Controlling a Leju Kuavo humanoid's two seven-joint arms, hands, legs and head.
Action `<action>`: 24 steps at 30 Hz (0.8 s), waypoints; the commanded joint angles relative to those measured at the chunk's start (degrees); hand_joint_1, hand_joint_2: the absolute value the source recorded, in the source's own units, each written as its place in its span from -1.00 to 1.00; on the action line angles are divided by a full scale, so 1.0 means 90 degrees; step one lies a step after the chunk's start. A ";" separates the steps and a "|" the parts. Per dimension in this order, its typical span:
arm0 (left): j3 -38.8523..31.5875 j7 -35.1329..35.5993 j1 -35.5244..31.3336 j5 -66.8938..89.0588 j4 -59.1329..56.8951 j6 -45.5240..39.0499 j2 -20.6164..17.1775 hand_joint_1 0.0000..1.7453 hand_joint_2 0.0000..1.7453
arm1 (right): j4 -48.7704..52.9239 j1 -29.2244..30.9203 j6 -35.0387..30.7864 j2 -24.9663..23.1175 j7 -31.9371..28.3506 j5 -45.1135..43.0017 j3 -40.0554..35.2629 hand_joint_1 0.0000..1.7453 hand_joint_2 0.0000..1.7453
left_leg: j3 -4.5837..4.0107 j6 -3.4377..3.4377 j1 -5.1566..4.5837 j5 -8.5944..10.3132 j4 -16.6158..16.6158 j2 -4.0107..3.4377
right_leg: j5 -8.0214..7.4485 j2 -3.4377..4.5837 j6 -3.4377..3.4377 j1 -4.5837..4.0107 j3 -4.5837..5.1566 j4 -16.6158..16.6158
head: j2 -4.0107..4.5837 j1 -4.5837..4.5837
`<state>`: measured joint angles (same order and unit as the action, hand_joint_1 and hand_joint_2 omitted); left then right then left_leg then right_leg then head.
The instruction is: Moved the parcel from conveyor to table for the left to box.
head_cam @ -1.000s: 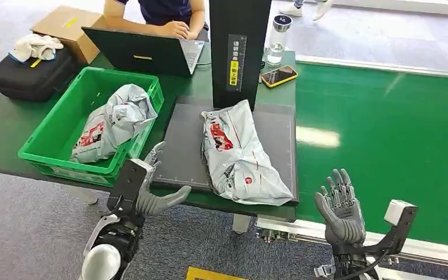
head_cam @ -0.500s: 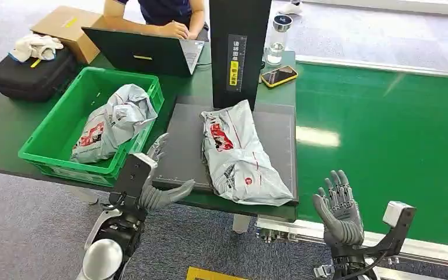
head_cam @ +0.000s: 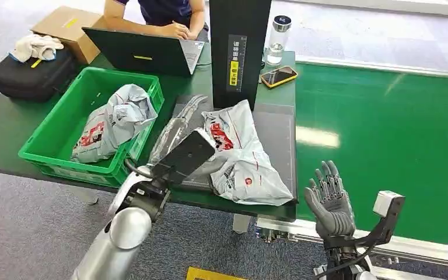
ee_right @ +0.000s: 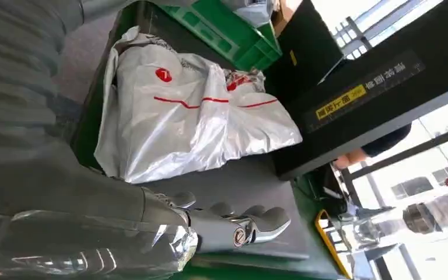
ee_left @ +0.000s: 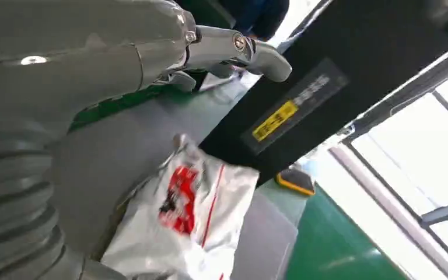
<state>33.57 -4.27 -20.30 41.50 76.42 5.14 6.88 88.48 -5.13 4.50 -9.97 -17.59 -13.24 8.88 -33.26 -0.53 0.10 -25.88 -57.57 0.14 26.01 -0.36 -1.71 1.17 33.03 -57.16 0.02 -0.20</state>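
1. Right now the grey parcel [head_cam: 242,156] with red print lies flat on the dark grey mat [head_cam: 277,131] on the table [head_cam: 9,125], its far end against the foot of the black upright column [head_cam: 239,46], its near end reaching the table's front edge.
2. Just beside the parcel's left flank is the left hand [head_cam: 178,131], stretched out over the mat with its fingers extended and apart toward the column; whether they touch the parcel I cannot tell, and nothing is held in them.
3. From the left wrist view the parcel [ee_left: 181,233] sits under and ahead of that hand's thumb [ee_left: 233,49], with the column's yellow label [ee_left: 275,121] beyond it.
4. Well to the right of the parcel, off the table's front edge, the right hand [head_cam: 328,201] is raised with palm open and fingers spread, holding nothing.
5. In the right wrist view the parcel [ee_right: 192,125] lies apart from that hand's fingers [ee_right: 251,224].
6. Left of the left hand stands a green crate [head_cam: 52,131] holding a second grey parcel [head_cam: 114,122].
7. Beyond the left hand, a person's hand [head_cam: 172,29] rests at an open laptop [head_cam: 143,52]; a cardboard box [head_cam: 64,23] and a black bag [head_cam: 29,76] with a white cloth [head_cam: 35,45] lie further left.
8. Past the column sit a phone [head_cam: 279,76] in a yellow case and a clear bottle [head_cam: 277,38].
9. Ahead of the right hand runs the green conveyor belt [head_cam: 385,140].
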 commanded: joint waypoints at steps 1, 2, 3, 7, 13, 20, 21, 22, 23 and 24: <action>0.1127 0.0085 -0.1473 0.0556 -0.1587 0.0134 -0.0167 -1.00 1.00 | -0.1125 0.0667 0.0071 0.0242 -0.0099 -0.0142 -0.0396 -1.00 1.00 | 0.0016 0.0005 0.0008 0.0002 0.0008 0.0001 | -0.0004 0.0000 0.0010 -0.0009 -0.0019 0.0013 | 0.0000 0.0000; 0.1313 0.0093 -0.1626 0.0614 -0.1747 0.0160 -0.0171 -1.00 1.00 | -0.1172 0.0724 0.0066 0.0265 -0.0111 -0.0157 -0.0420 -1.00 1.00 | 0.0011 0.0003 0.0006 0.0001 0.0005 0.0000 | -0.0002 0.0001 0.0007 -0.0007 -0.0013 0.0009 | 0.0002 0.0002; 0.1449 0.0101 -0.1730 0.0639 -0.1882 0.0186 -0.0154 -1.00 1.00 | -0.1210 0.0777 0.0061 0.0272 -0.0115 -0.0167 -0.0424 -1.00 1.00 | 0.0019 0.0005 0.0008 0.0002 0.0010 0.0000 | -0.0004 0.0001 0.0012 -0.0009 -0.0022 0.0014 | 0.0002 0.0000; 0.2003 0.0094 -0.1917 0.0792 -0.2335 0.0337 -0.0153 -1.00 1.00 | -0.1190 0.0779 0.0024 0.0310 -0.0123 -0.0206 -0.0424 -1.00 1.00 | 0.0016 0.0003 0.0005 0.0001 0.0008 0.0002 | -0.0002 -0.0002 0.0007 -0.0005 -0.0019 0.0012 | 0.0000 0.0002; 0.2634 -0.0047 -0.2088 0.0986 -0.2979 0.0339 -0.0113 -1.00 1.00 | -0.1057 0.0629 -0.0011 0.0301 -0.0192 -0.0298 -0.0358 -1.00 1.00 | 0.0018 0.0004 0.0003 0.0000 0.0010 0.0003 | 0.0001 -0.0003 0.0008 -0.0004 -0.0021 0.0012 | 0.0000 0.0000; 0.3111 -0.0234 -0.2316 0.0856 -0.3414 0.0425 -0.0049 -1.00 1.00 | -0.0694 0.0229 -0.0435 0.0174 -0.0251 -0.0483 0.0111 -1.00 1.00 | 0.0025 0.0008 0.0007 0.0003 0.0015 0.0022 | 0.0004 -0.0021 0.0015 -0.0008 -0.0030 0.0017 | 0.0000 0.0000; 0.3111 -0.0234 -0.2316 0.0856 -0.3414 0.0425 -0.0049 -1.00 1.00 | -0.0694 0.0229 -0.0435 0.0174 -0.0251 -0.0483 0.0111 -1.00 1.00 | 0.0018 0.0005 0.0004 0.0001 0.0010 0.0014 | 0.0004 -0.0014 0.0011 -0.0006 -0.0020 0.0012 | 0.0002 0.0000; 0.3111 -0.0234 -0.2316 0.0856 -0.3414 0.0425 -0.0049 -1.00 1.00 | -0.0694 0.0229 -0.0435 0.0174 -0.0251 -0.0483 0.0111 -1.00 1.00 | 0.0010 0.0004 0.0003 -0.0001 0.0005 0.0005 | 0.0003 -0.0005 0.0008 -0.0004 -0.0009 0.0006 | 0.0002 0.0002; 0.3111 -0.0234 -0.2316 0.0856 -0.3414 0.0425 -0.0049 -1.00 1.00 | -0.0694 0.0229 -0.0435 0.0174 -0.0251 -0.0483 0.0111 -1.00 1.00 | 0.0006 0.0003 0.0002 -0.0001 0.0004 0.0000 | 0.0002 0.0000 0.0007 -0.0003 -0.0005 0.0005 | 0.0000 -0.0002; 0.3110 -0.0236 -0.2323 0.0845 -0.3405 0.0424 -0.0060 -1.00 1.00 | -0.0697 0.0242 -0.0432 0.0162 -0.0251 -0.0481 0.0100 -1.00 1.00 | 0.0015 0.0005 0.0002 -0.0002 0.0008 -0.0001 | 0.0002 0.0003 0.0011 -0.0004 -0.0013 0.0009 | 0.0000 0.0002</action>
<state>55.85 -6.19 -37.33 49.35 52.35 8.57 6.82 82.49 -2.26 0.92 -8.61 -19.89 -17.27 7.85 -33.27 -0.52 0.10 -25.88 -57.56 0.13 26.02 -0.32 -1.70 1.17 33.08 -57.17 0.02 -0.17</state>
